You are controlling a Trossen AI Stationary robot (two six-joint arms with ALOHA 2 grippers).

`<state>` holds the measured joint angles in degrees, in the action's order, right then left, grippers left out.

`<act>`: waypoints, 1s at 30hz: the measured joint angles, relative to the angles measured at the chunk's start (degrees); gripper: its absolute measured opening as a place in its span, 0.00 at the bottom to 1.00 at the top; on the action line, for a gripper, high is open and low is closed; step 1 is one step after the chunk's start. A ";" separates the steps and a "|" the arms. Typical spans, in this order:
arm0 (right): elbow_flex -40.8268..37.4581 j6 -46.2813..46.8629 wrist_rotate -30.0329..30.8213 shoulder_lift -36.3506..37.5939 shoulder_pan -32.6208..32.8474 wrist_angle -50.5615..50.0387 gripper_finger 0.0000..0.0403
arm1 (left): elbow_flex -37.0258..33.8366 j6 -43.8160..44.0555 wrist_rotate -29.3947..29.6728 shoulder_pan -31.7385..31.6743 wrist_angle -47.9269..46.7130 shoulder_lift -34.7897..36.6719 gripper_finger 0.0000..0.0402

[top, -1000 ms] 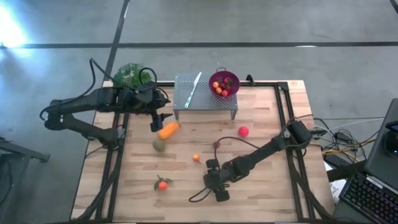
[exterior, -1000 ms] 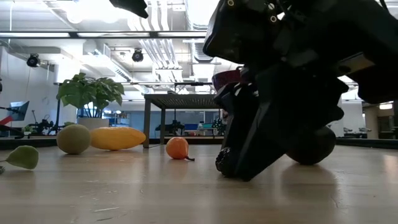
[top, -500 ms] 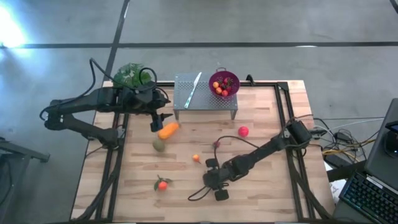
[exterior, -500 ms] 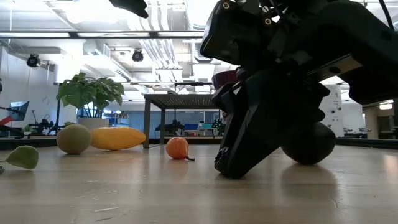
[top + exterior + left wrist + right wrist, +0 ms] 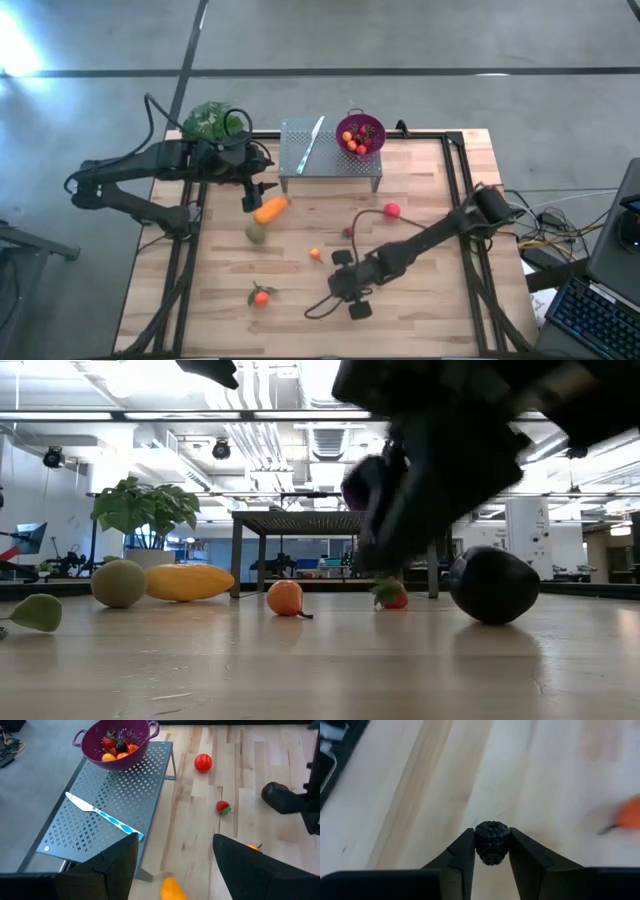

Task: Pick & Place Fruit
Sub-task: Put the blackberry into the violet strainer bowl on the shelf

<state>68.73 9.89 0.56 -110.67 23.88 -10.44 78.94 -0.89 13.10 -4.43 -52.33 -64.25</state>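
Observation:
My right gripper (image 5: 491, 846) hangs over the near middle of the table (image 5: 345, 287), shut on a small black bumpy berry (image 5: 491, 839). On the wood lie the other fruit: a long orange one (image 5: 270, 210), an olive-green one (image 5: 256, 233), a red ball (image 5: 391, 210), a strawberry (image 5: 349, 231), a small orange (image 5: 315, 254), a leafy orange (image 5: 261, 296) and a dark ball (image 5: 493, 585). My left gripper (image 5: 255, 190) waits open above the long orange fruit. My right gripper pinches the berry's two sides (image 5: 479, 842) between its two fingertips (image 5: 462, 854), right at their free ends. The fingers slant downward at it from above. The berry is lifted clear of the table.
A purple colander (image 5: 360, 134) holding several small fruits stands on a grey perforated stand (image 5: 335, 160) at the far edge, with a knife (image 5: 311, 143) beside it. A leafy plant (image 5: 208, 120) sits at the far left corner. Black frame rails run along both table sides.
My right gripper has risen from the table top with the berry between its fingers. In the low view it no longer touches the wood, and the strawberry behind it now shows.

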 joint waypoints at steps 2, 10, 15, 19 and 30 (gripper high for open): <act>-0.02 -0.83 0.30 2.37 -0.63 -1.72 0.23 | -0.13 0.28 0.00 0.00 0.15 0.00 0.65; -0.13 -4.93 0.87 13.17 -4.64 -8.80 0.26 | -2.20 1.10 0.04 0.00 1.15 -0.11 0.65; -0.28 -7.71 0.91 20.43 -8.78 -14.05 0.24 | -4.98 2.31 0.07 0.02 3.25 -0.18 0.65; -0.39 -10.50 0.92 25.66 -13.04 -17.67 0.25 | -8.23 3.11 0.19 0.02 7.56 -0.37 0.65; 0.33 -17.72 0.40 36.00 -29.57 -23.10 0.24 | -13.85 2.70 0.16 0.04 17.56 -0.46 0.65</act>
<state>69.06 -7.82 0.96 -74.66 -5.68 -33.54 65.09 1.81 13.27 -4.38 -34.77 -64.71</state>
